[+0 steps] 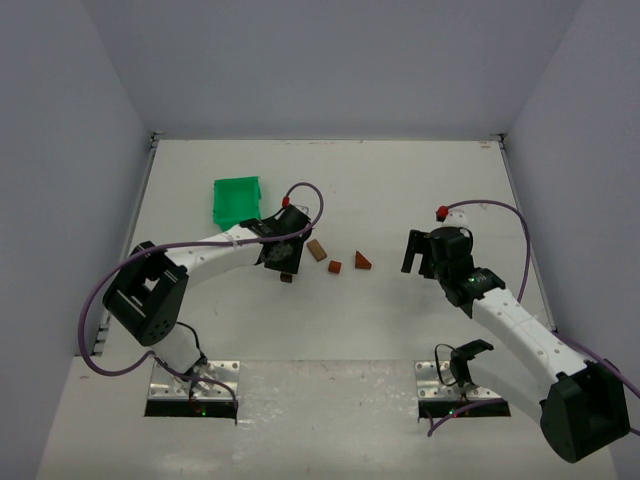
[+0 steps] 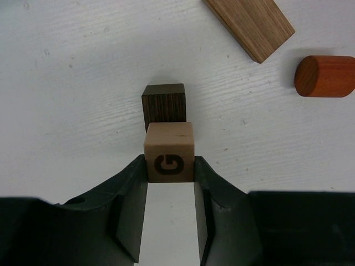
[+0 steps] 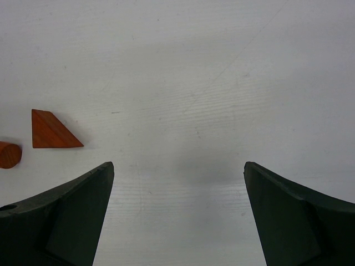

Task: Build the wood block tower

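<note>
A white table (image 1: 400, 190) seen from above, with two robot arms fixed at its near edge.

At far left, towards the back, a green bin (image 1: 237, 199) sits on the table. Just to the right of it and nearer the camera, the left arm reaches in. The left claw (image 2: 170, 166) points down at the table and is clamped on a tan cube (image 2: 169, 152). One finger presses on each side of the cube, and a dark letter G shows on the face turned to the wrist camera. Just past the tan cube, a dark brown cube (image 2: 163, 103) stands on the table. The tan cube covers its near lower edge, and it is not possible to tell whether the two touch.

To the right of the cubes, a tan bar (image 1: 317, 249) lies flat at a slant. Next comes a short reddish-brown cylinder (image 1: 335, 267), lying on its side near the bar's end but apart from it. Right of that, a reddish-brown wedge (image 1: 362, 260) lies on the table, close to the cylinder without touching it.

Further right, well apart from the pieces, the right claw (image 3: 178, 172) hangs over bare table. Its fingers are spread wide with nothing between them.
</note>
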